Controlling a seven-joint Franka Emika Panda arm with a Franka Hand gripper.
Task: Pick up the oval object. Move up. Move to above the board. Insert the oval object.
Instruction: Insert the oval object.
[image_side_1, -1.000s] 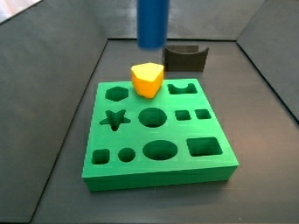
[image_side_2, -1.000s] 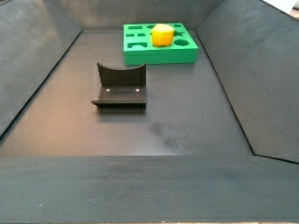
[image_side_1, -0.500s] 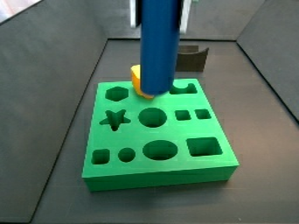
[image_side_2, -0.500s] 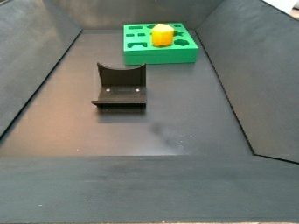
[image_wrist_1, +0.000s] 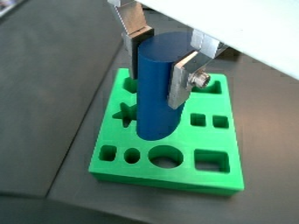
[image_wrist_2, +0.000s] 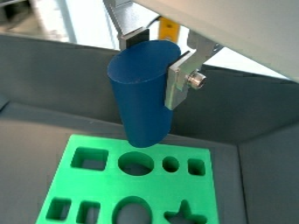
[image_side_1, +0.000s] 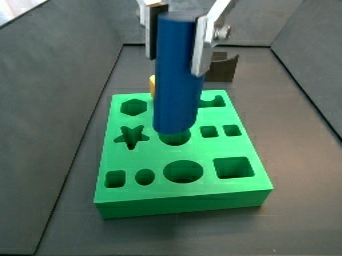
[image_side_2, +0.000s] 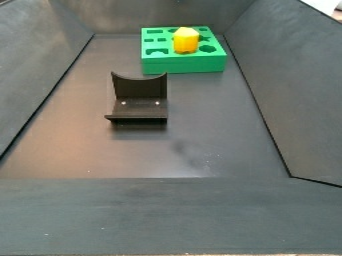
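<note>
My gripper is shut on the oval object, a tall blue peg held upright. It hangs over the board, a green slab with many cut-out holes. The peg's lower end is over the oval hole in the board's front row; I cannot tell if it touches. Both wrist views show the silver fingers clamping the oval object above the board. In a side view the board lies far back, and the gripper and peg do not show.
A yellow chunky block stands in a hole near the board's edge; in a side view only a sliver shows behind the peg. The dark fixture stands on the floor beyond the board. Dark sloping walls enclose the floor.
The peg has come down toward the board. The gripper's fingers, out of view before, now show at the top of the side view. The peg now covers most of the yellow block.
</note>
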